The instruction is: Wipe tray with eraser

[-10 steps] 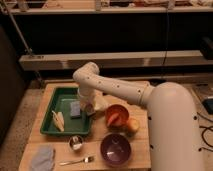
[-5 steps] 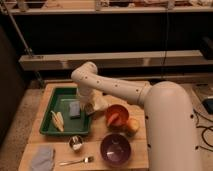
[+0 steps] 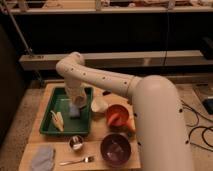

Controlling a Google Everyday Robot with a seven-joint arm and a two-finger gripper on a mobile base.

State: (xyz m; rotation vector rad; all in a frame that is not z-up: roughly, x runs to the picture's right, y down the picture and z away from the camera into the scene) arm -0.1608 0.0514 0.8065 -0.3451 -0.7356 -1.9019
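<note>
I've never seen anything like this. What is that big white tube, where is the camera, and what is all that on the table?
The white tube is a robot's arm, seen close up by the one camera, which looks down along it at a wooden table. The arm bends down towards a green tray. At its end sits the tool, its grasping part, well above the tray, over a small bluish block, likely the eraser for wiping. Whether the tool grips it I cannot tell. A pale yellow item also lies in the tray. Beside the tray: a white cup, an orange bowl, a purple bowl, a small metal cup, a fork and a grey-blue cloth.
</note>
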